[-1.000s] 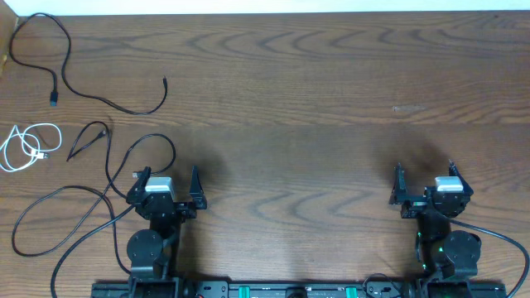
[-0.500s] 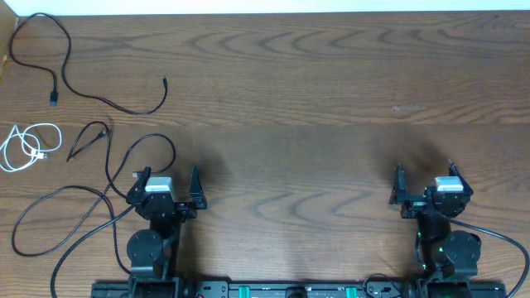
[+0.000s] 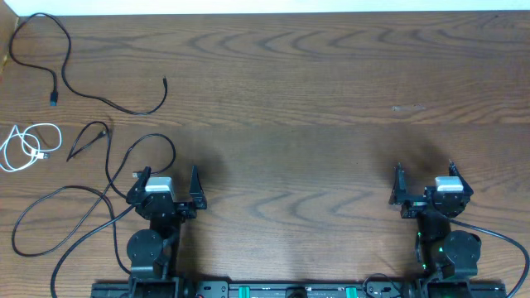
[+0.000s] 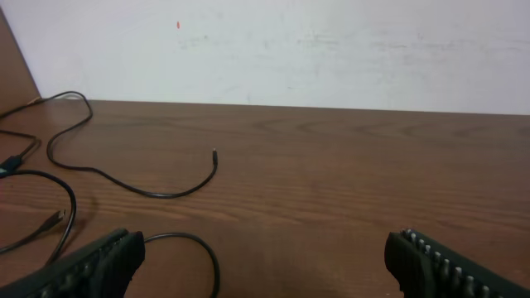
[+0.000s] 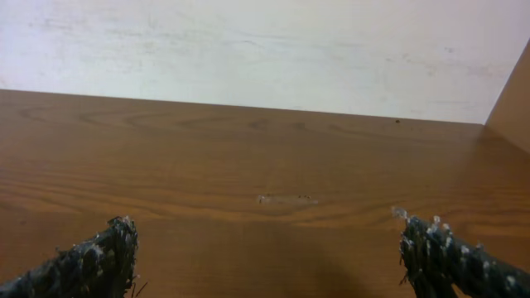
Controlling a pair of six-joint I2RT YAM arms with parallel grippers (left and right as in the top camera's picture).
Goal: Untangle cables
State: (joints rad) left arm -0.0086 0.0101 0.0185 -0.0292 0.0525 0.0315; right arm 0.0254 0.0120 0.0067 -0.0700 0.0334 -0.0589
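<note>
Cables (image 3: 132, 113) lie all on the left part of the table (image 3: 331, 99), ahead and to the left of the left gripper (image 3: 168, 175), whose jaws stand wide apart; one black loop (image 4: 195, 237) passes just beside it. The right gripper (image 3: 424, 172), jaws also spread, is well apart from them, so the left one seems better placed.

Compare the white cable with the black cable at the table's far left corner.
The white cable is gathered in a small coil; the black cable lies spread in long open curves. The black cable covers far more of the table than the white cable. The white cable is pale against the wood; the black cable is dark. Both are thin and lie loose on the left side.
</note>
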